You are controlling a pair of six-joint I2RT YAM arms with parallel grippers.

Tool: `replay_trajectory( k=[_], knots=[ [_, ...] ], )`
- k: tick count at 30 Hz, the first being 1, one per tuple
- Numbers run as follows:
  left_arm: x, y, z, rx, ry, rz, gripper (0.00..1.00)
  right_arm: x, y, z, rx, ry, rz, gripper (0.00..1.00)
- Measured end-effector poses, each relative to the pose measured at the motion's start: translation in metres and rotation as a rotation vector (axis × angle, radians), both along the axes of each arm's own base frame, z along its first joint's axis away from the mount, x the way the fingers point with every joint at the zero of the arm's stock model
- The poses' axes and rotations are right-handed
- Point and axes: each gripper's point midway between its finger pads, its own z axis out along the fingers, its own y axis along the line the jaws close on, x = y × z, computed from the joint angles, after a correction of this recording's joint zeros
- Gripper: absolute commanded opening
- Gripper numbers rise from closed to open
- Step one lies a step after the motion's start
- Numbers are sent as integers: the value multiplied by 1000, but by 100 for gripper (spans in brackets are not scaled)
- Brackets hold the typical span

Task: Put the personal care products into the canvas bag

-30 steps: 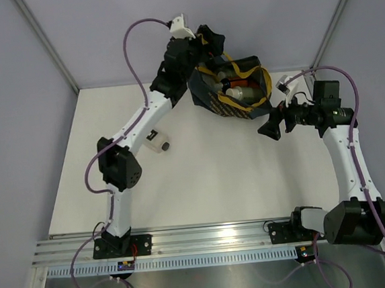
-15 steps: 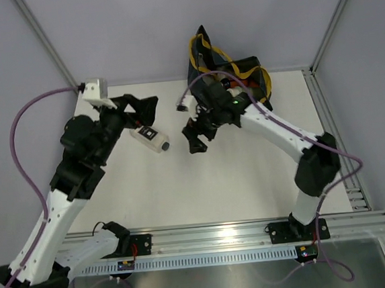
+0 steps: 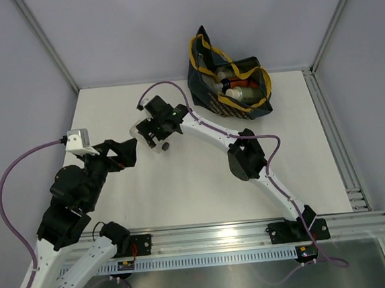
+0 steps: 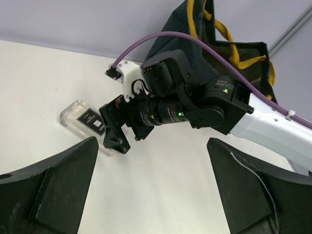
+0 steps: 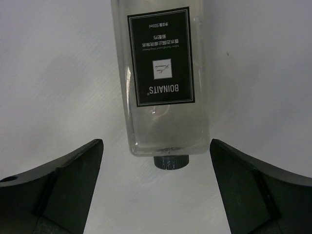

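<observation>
The white table (image 3: 203, 183) has a plain matte top, with an aluminium rail (image 3: 214, 235) along its near edge. Two things lie directly on it. At about 10 o'clock from its middle, a clear flat bottle (image 5: 165, 126) lies on its side, its black label (image 5: 161, 56) facing up and its black cap (image 5: 170, 162) pointing toward 4 o'clock. At about 1 o'clock, by the far edge, the navy canvas bag (image 3: 243, 109) stands well apart from the bottle
</observation>
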Motion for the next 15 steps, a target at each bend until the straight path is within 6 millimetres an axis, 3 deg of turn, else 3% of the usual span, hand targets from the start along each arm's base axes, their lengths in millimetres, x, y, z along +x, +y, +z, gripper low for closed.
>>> replay_trajectory(
  k=[7, 13, 15],
  knots=[
    [2, 5, -35, 11, 73, 37, 99, 20, 3, -21, -4, -24, -87, 100],
    [5, 2, -64, 17, 136, 42, 99, 23, 5, -46, -23, -11, -94, 99],
    [5, 1, -68, 15, 148, 44, 99, 23, 5, -56, -35, -6, -94, 94]
  ],
)
